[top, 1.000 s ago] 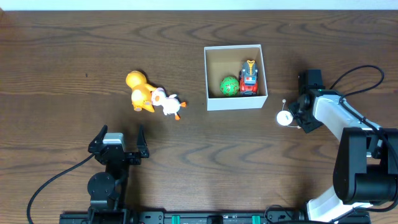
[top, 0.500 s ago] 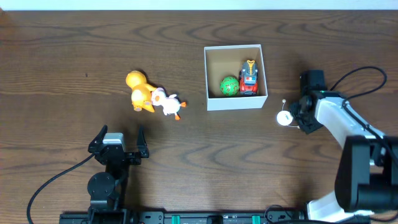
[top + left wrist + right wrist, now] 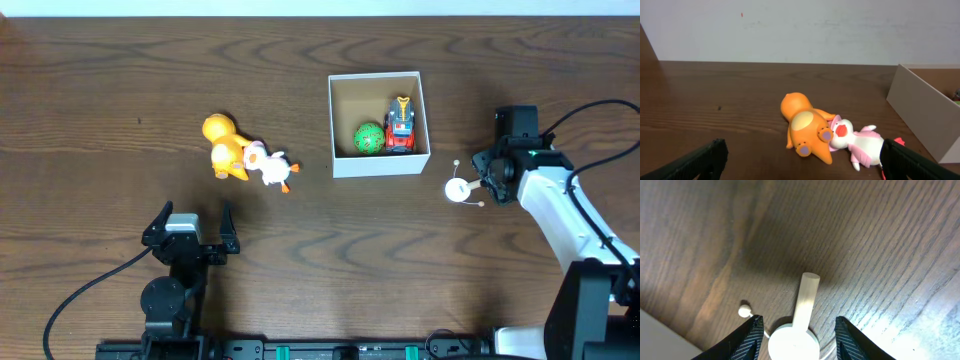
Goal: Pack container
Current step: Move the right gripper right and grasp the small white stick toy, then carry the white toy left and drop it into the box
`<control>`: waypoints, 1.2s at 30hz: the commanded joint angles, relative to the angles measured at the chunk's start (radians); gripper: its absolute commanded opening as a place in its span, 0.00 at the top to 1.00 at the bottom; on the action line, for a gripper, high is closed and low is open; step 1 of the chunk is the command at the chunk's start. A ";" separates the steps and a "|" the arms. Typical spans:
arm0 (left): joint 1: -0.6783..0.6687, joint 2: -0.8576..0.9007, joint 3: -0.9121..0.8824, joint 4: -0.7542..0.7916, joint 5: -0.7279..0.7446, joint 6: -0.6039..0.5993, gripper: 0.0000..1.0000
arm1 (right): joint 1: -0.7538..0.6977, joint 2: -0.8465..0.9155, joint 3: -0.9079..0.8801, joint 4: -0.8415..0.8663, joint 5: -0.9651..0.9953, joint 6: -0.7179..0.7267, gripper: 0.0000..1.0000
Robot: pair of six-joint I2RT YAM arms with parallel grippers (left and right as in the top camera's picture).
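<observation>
The container [image 3: 342,168], a white-walled box with a brown inside, stands right of centre and holds a green ball [image 3: 368,138] and a red toy truck [image 3: 400,127]. To its right a small white round piece with a stub [image 3: 458,189] lies on the table. My right gripper [image 3: 484,181] is at that piece. In the right wrist view the white piece [image 3: 796,341] sits between the jaws of my right gripper [image 3: 799,332], which stand apart and clear of it. An orange toy [image 3: 224,147] and a white-and-pink toy [image 3: 270,168] lie left of the container. My left gripper [image 3: 190,230] is open, below them.
In the left wrist view the orange toy [image 3: 805,125] and the white-and-pink toy [image 3: 860,145] lie touching each other ahead of my left gripper [image 3: 805,152]. The container's white wall [image 3: 920,112] rises at the right. A cable runs off each arm.
My right gripper has opened and risen a little over the white round piece. The left arm and the toys have not moved.
</observation>
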 commanded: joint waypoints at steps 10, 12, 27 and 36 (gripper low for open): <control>0.004 0.000 -0.013 -0.041 -0.011 0.014 0.02 | -0.007 0.202 -0.003 0.097 0.018 0.056 0.51; 0.004 0.000 -0.013 -0.041 -0.011 0.014 0.02 | -0.007 0.215 -0.003 0.100 0.017 0.056 0.52; 0.004 0.000 -0.013 -0.041 -0.011 0.014 0.02 | -0.007 0.096 0.033 0.201 -0.071 -0.215 0.98; 0.004 0.000 -0.013 -0.041 -0.011 0.014 0.02 | 0.052 -0.100 0.147 0.240 -0.248 -0.445 0.98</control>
